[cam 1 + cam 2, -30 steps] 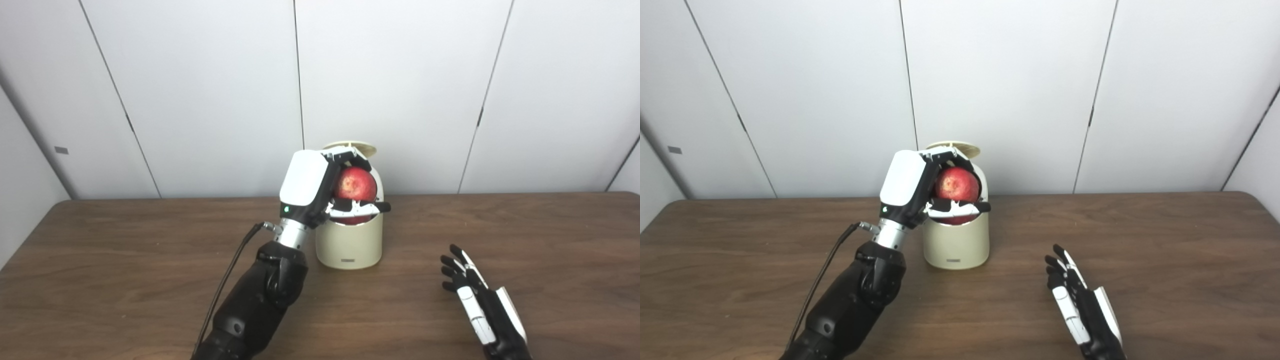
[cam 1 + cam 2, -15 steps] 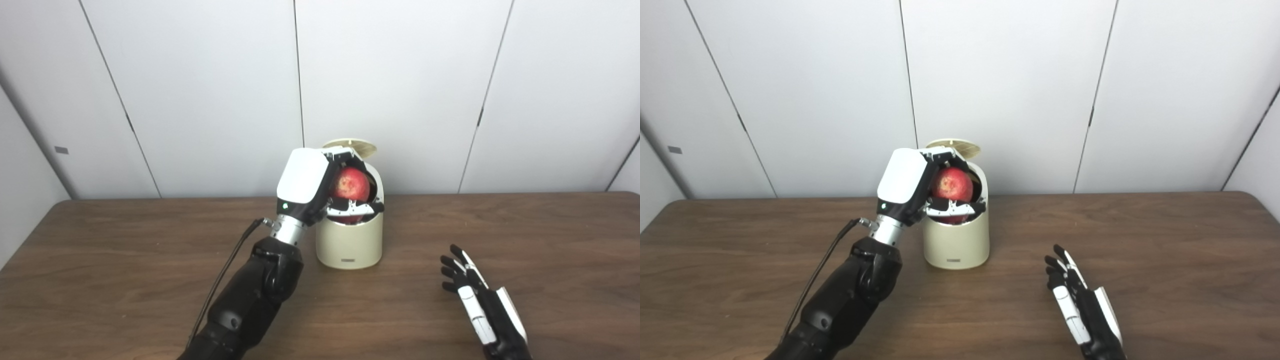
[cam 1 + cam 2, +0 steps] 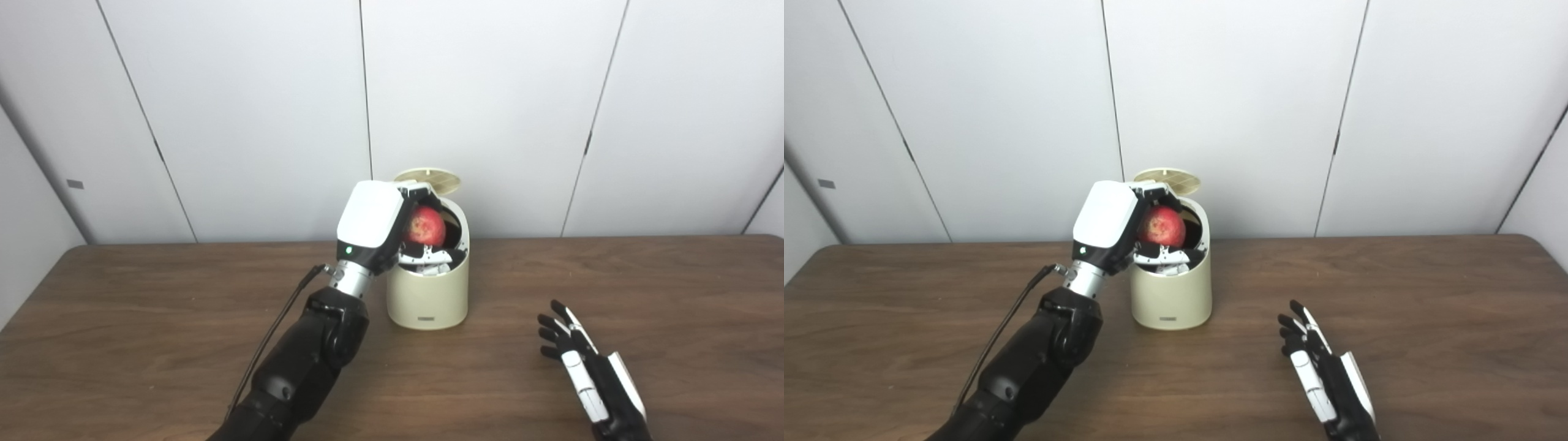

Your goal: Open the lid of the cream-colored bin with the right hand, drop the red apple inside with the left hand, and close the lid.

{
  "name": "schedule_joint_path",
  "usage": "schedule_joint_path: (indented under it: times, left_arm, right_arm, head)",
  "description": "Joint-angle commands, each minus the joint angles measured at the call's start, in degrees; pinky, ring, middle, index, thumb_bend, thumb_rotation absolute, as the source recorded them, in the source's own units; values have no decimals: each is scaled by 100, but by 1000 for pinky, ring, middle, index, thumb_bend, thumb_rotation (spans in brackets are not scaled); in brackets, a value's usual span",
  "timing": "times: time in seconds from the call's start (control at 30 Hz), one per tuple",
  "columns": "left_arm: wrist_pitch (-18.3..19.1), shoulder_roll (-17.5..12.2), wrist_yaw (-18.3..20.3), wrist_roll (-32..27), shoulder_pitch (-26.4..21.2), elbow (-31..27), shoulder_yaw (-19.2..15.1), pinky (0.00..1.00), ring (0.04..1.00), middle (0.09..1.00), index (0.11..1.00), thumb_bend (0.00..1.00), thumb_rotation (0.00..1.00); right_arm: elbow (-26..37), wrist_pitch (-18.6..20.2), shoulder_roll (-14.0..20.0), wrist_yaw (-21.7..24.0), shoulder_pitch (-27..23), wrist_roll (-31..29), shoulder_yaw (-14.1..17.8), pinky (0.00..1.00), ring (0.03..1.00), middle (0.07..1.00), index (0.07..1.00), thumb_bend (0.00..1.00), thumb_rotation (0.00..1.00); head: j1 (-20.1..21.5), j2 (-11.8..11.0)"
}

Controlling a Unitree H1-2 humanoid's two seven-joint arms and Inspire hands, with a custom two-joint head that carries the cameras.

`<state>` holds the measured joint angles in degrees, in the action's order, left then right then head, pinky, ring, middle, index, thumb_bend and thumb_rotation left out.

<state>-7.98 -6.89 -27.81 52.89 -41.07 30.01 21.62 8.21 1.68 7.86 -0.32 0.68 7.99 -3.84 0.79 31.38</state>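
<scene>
Now upright bin (image 3: 429,294), lid (image 3: 427,180) tipped back, apple (image 3: 424,228) in left hand (image 3: 375,226).

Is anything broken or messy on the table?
Nothing stands out. The cream-colored bin stands upright with its lid flipped up at the back. The left hand holds the red apple at the bin's mouth. The right hand is held part open above the table. Nothing looks spilled.

1 bin (image 3: 427,297) with 1 lid (image 3: 428,180), 1 apple (image 3: 424,226), 1 table (image 3: 153,318) — and 2 hands: left hand (image 3: 373,225), right hand (image 3: 589,373).
</scene>
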Motion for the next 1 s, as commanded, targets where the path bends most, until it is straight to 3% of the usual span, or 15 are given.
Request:
schedule_joint_path:
  times: [0.0, 0.03, 0.1, 0.13, 0.2, 0.47, 0.63, 0.83, 0.93, 0.97]
  left_arm:
    - [152, -22, 130, -57, -211, -166, -16, 482, 482, 531, 471, 497, 0]
    - [188, -10, 190, -76, -199, -212, -18, 497, 483, 532, 471, 499, 0]
    - [247, 10, 323, -118, -181, -289, -19, 532, 575, 575, 483, 518, 32]
    - [281, 9, 408, -128, -173, -336, -2, 542, 592, 597, 533, 704, 100]
    - [401, 14, 664, -158, -147, -456, 32, 551, 616, 633, 605, 865, 326]
    - [891, -2, 1078, 22, -87, -549, 195, 573, 654, 685, 691, 919, 522]
    - [920, -37, 1099, -5, -42, -583, 237, 572, 656, 705, 737, 917, 503]
    - [866, -50, 1047, -93, -8, -634, 220, 584, 677, 721, 729, 905, 452]
    - [644, -23, 840, -246, 77, -726, 153, 546, 616, 650, 662, 841, 238]
    - [574, -11, 791, -309, 124, -792, 123, 514, 576, 611, 562, 652, 127]
  right_arm:
    - [63, -55, 23, 141, 4, -2, -50, 778, 863, 879, 959, 521, 1000]
    - [66, -54, 23, 141, 6, -9, -48, 778, 863, 878, 958, 524, 1000]
    - [69, -57, 16, 133, 9, -23, -41, 781, 861, 873, 956, 522, 1000]
    - [73, -58, 16, 130, 10, -19, -43, 779, 858, 869, 955, 519, 1000]
    - [74, -48, 26, 122, 8, 23, -49, 772, 848, 857, 951, 521, 1000]
    - [147, 28, 29, 146, 14, -54, -25, 786, 849, 850, 944, 505, 1000]
    - [114, -32, 57, 143, 3, -32, -26, 785, 842, 840, 937, 513, 1000]
    - [116, -34, 85, 143, 11, 21, -26, 818, 846, 836, 933, 545, 1000]
    - [107, -42, 80, 144, 19, 15, -14, 815, 847, 836, 931, 526, 1000]
    - [104, -42, 81, 147, 20, 9, -11, 811, 844, 836, 932, 521, 1000]
  head:
    - [-1, 5]
    - [-1, 5]
    - [-1, 5]
    - [1, 4]
    - [1, 4]
    - [-11, 7]
    - [-11, 14]
    - [-21, 8]
    - [-15, 9]
    - [-17, 12]
